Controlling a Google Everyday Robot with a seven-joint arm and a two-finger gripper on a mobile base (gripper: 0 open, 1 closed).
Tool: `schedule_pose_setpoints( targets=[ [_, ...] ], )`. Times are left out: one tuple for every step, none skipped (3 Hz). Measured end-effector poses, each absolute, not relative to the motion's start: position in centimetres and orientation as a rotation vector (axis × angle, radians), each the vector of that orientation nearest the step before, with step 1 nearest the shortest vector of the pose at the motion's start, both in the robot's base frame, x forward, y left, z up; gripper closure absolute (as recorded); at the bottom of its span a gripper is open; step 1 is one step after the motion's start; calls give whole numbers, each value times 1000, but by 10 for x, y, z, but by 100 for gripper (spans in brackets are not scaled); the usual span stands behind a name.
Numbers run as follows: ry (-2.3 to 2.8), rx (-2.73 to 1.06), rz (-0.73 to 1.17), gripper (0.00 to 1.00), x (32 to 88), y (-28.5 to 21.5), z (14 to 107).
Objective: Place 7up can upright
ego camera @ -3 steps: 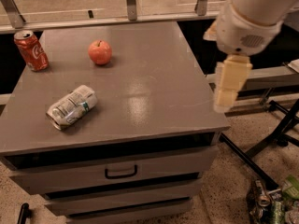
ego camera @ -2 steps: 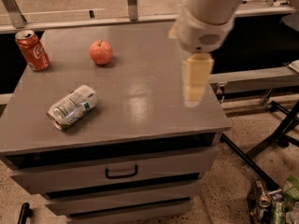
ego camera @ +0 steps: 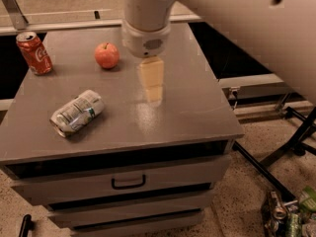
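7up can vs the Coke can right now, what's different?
Pose: the 7up can lies on its side, front-left of the cabinet top; the Coca-Cola can stands upright at the back-left corner. Colour: the 7up can is silver-white with green, the Coca-Cola can red. Both sit on the cabinet top, apart from the gripper, which hangs over its middle.

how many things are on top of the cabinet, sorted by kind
cans: 2 (7up can lying on its side, Coca-Cola can upright)
apples: 1 (apple)
total: 3
The gripper hangs over the middle of the cabinet top, to the right of the apple in this view and apart from all three.
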State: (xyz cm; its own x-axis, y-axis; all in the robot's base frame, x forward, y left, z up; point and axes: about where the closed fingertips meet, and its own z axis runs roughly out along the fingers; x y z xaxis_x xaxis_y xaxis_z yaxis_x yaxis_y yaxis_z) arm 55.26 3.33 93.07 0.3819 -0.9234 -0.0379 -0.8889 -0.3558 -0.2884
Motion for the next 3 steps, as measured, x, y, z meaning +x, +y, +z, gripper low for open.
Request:
schedule_pose_setpoints(
  targets=[
    [1468,-2468,-176,0,547,82,924],
    [1330,-2548,-148,0,528,128,917],
    [1225,-2614,-111,0,508,165,905]
  ],
)
